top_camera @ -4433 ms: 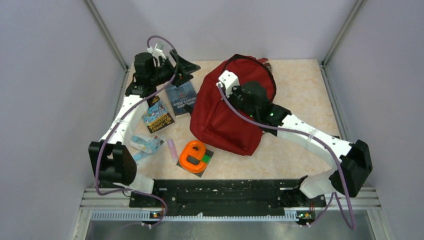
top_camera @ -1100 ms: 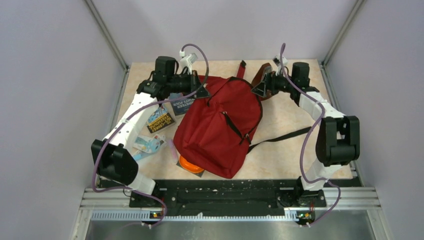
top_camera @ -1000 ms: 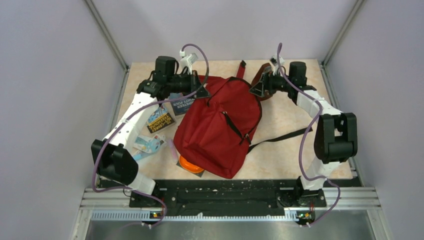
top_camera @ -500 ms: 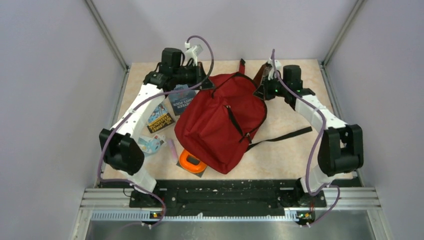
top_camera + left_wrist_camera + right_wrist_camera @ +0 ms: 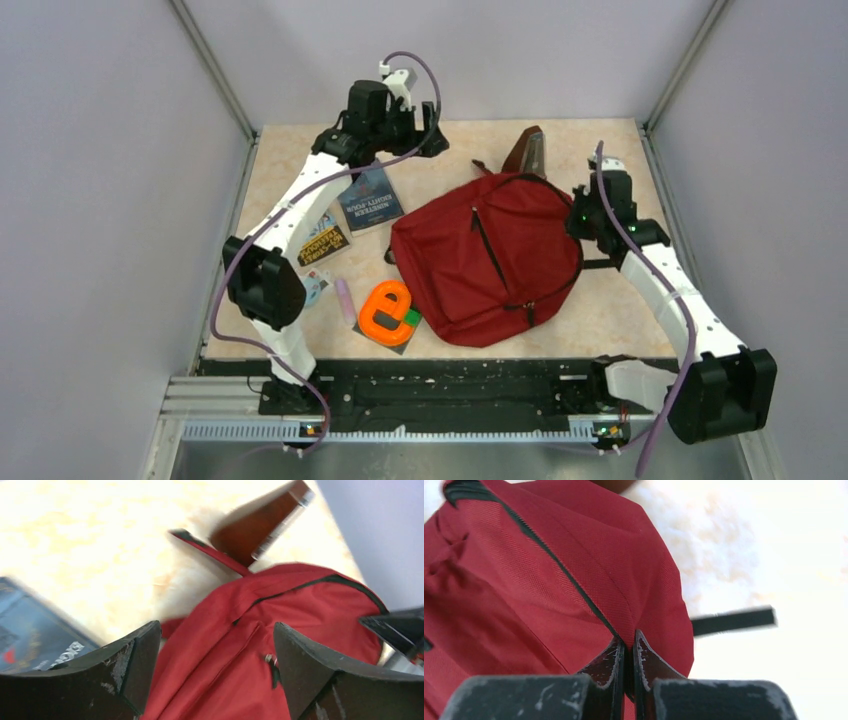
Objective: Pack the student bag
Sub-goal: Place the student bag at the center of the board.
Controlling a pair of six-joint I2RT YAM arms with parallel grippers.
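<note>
- Overhead, the student bag [image 5: 485, 262] lies flat on the beige surface [image 5: 610, 160], right of centre, front panel up and black zipper lines showing.
- At the bag's right edge, the right pincer [image 5: 628, 650] is clenched on a fold of the red fabric, right where a black zipper seam runs into its tips.
- A black strap [image 5: 734, 620] trails out from that same edge across the bare surface.
- Near the middle of the far edge and raised, the left pincer [image 5: 215, 635] hangs released, jaws spread wide with nothing between them. It is clear of the bag, and its wrist view looks down on the bag's top.
- A brown metronome [image 5: 527, 155] stands just behind the top of the bag, near the far edge. The wrist view is too blurred to tell whether the 2 touch.
- Left of the bag, 2 books rest flat: a dark blue book [image 5: 368, 197] nearer the middle, and a second book [image 5: 322, 238] just beside it toward the left wall.
- An orange e-shaped piece [image 5: 386, 308] sits on a dark square pad just beside the bag's near-left corner.
- A pink tube [image 5: 344, 298] lies just left of that pad, near the left arm's base link.
</note>
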